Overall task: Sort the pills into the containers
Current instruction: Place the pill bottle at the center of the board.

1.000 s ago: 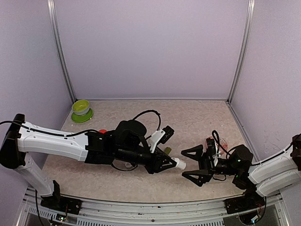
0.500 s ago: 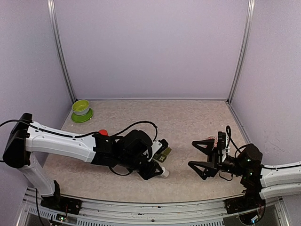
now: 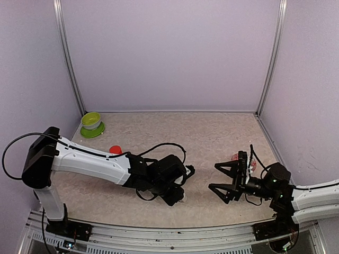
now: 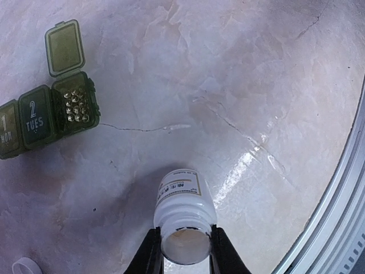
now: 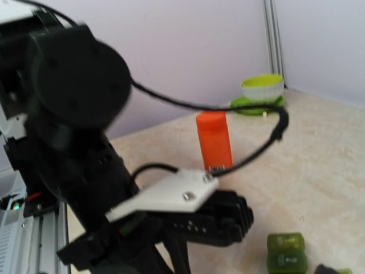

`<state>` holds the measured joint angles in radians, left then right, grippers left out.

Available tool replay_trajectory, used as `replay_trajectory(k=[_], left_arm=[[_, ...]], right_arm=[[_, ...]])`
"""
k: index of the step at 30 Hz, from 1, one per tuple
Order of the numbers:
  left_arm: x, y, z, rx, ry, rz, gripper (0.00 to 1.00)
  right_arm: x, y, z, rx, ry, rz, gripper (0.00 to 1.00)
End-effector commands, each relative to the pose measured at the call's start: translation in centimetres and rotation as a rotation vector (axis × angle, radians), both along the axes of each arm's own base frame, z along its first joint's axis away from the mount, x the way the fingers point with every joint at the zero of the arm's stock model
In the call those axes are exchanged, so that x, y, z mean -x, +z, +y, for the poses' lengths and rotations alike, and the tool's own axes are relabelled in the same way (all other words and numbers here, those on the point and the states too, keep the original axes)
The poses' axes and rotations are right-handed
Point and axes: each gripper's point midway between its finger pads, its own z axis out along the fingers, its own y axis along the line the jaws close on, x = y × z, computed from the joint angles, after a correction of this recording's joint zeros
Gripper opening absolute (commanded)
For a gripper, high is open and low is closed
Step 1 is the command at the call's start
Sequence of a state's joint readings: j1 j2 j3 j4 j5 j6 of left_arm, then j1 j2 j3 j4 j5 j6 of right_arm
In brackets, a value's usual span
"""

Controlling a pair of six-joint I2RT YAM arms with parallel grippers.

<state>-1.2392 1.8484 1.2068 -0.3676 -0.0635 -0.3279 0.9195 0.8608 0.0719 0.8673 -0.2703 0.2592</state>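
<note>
Beige marbled table (image 3: 212,132) under everything. Low across its near middle, the left arm, hiding the containers from above. At near right, right gripper (image 3: 213,176), fingers spread wide, holding nothing. Far left, lime-green bowl (image 3: 91,120); nearer, orange bottle (image 3: 115,150). In left gripper (image 4: 183,254), clamped at the mouth, uncapped white pill bottle (image 4: 183,208). Near it, apart, three joined dark green containers (image 4: 48,111), end lid up, gold pills inside. Smallest, white cap (image 4: 23,266).

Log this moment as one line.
left fingers: shut on white bottle | right fingers: open, empty | containers: one open, holding pills
</note>
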Motion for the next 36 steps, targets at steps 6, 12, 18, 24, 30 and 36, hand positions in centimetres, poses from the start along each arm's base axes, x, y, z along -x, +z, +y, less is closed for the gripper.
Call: replay_trajectory(k=[6,12,18,24,30,36], left_arm=[[-0.5,0.5,0.1,-0.022,0.013,-0.056,0.53],[-1.4,3.1,0.3,0.056,0.062,-0.104,0.77],[-4.3,5.2,4.3,0.106,0.229,-0.134,0.90],[-5.5,2.5,8.4,0.016,0.302,-0.107,0.73],[-5.8,0.0,9.8,-0.068,0.311,-0.105,0.61],[-6.6,-2.0,10.8,-0.133,0.337,-0.111,0.49]], right_arm=[[-0.1,-0.4,0.4,-0.010,0.017,0.013,1.00],[-0.1,-0.6,0.5,-0.009,0.020,0.022,1.00],[0.0,-0.6,0.4,-0.007,0.021,0.022,1.00],[0.1,-0.7,0.6,-0.003,0.032,0.021,1.00],[0.1,-0.7,0.8,-0.002,0.038,0.024,1.00],[0.2,-0.9,0.7,-0.002,0.043,0.028,1.00]])
